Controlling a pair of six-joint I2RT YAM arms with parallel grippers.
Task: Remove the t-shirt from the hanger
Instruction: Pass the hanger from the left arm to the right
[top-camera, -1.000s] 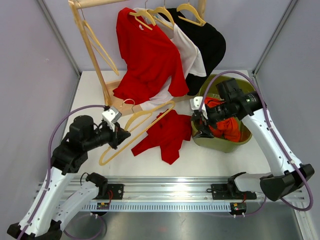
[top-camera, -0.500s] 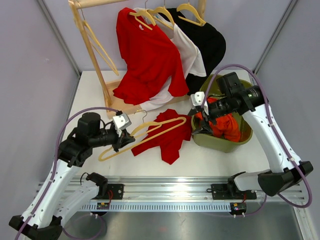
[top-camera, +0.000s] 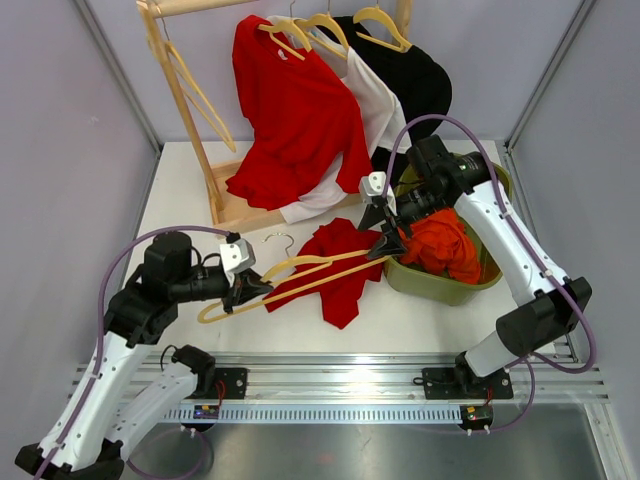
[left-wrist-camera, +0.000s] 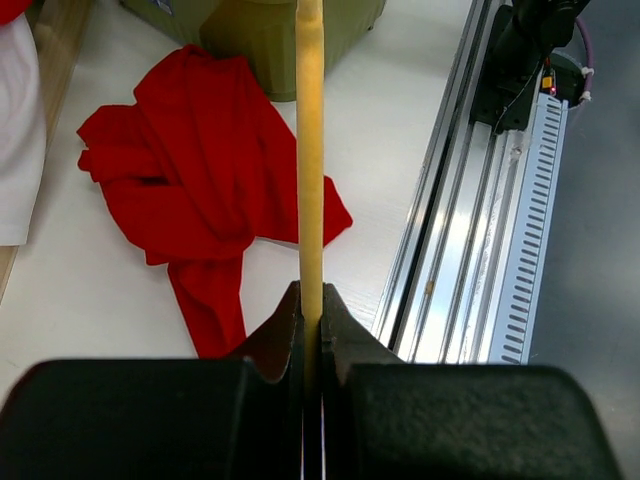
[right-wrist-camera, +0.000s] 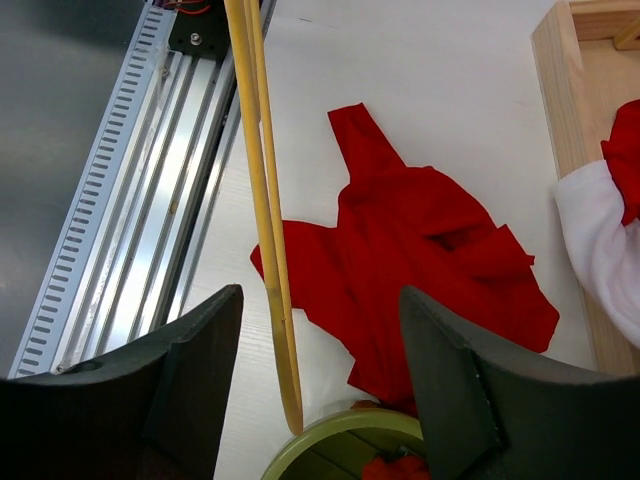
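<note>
A red t-shirt (top-camera: 335, 268) lies crumpled on the white table, off its hanger; it also shows in the left wrist view (left-wrist-camera: 200, 190) and the right wrist view (right-wrist-camera: 420, 260). My left gripper (top-camera: 255, 290) is shut on the bare wooden hanger (top-camera: 300, 275) and holds it above the shirt; the hanger's bar (left-wrist-camera: 310, 150) runs up between the jaws. My right gripper (top-camera: 382, 237) is open and empty by the hanger's right tip (right-wrist-camera: 290, 410), over the near rim of the green bin.
A green bin (top-camera: 480, 285) with red and orange clothes stands at the right. A wooden rack (top-camera: 190, 110) at the back holds red, white and black shirts on hangers. A metal rail (top-camera: 340, 375) runs along the near edge.
My right gripper has left the bin and moved left to the hanger's right tip. My left gripper has shifted slightly with the hanger, which still hangs over the shirt.
</note>
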